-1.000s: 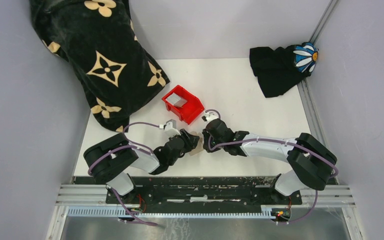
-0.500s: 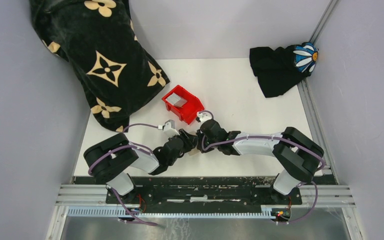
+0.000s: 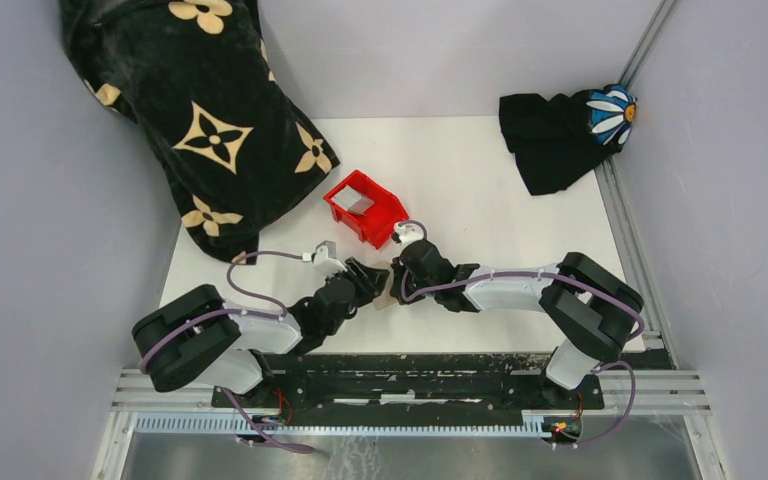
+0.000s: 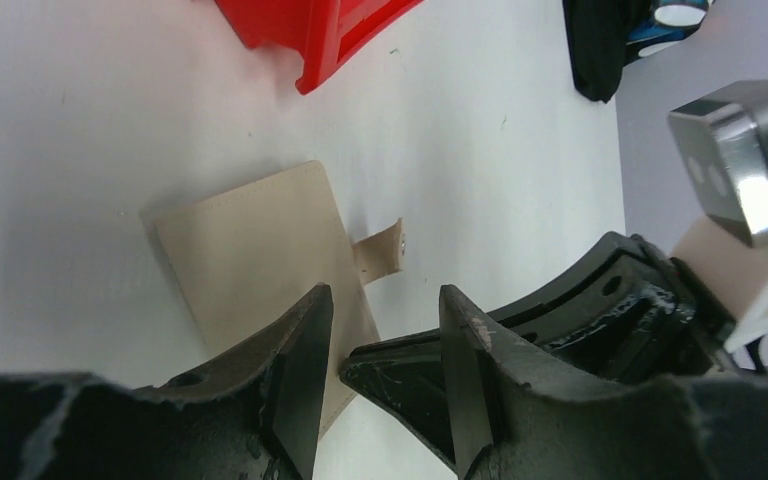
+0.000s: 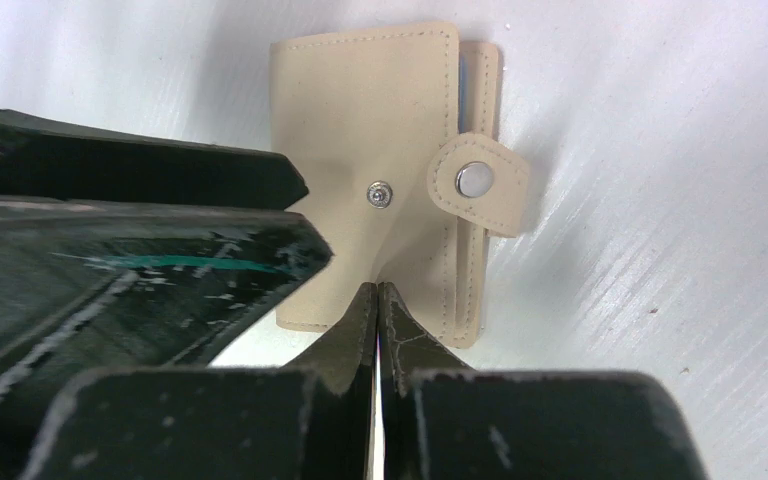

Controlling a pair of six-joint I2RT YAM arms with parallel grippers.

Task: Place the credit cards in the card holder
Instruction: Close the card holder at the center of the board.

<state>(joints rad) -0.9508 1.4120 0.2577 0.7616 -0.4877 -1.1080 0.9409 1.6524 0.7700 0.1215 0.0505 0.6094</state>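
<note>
The tan card holder (image 5: 360, 130) lies folded on the white table, its snap tab (image 5: 475, 180) unfastened at its side. A pale blue card edge (image 5: 460, 80) shows inside it. My right gripper (image 5: 377, 295) is shut, its tips pressing on the holder's cover. My left gripper (image 4: 380, 330) is open and empty over the holder's (image 4: 250, 250) near edge, with the right gripper's tip just beyond its fingers. In the top view both grippers, left (image 3: 368, 277) and right (image 3: 400, 275), meet over the holder (image 3: 387, 301). A grey card (image 3: 356, 203) lies in the red bin (image 3: 380, 222).
The red bin (image 4: 310, 30) stands just behind the holder. A black cloth with tan flowers (image 3: 200, 120) covers the back left. A black cloth with a blue daisy (image 3: 560, 135) lies at the back right.
My right gripper has moved left onto the card holder. My left arm's elbow has swung out to the left, and its gripper has stayed at the holder.
</note>
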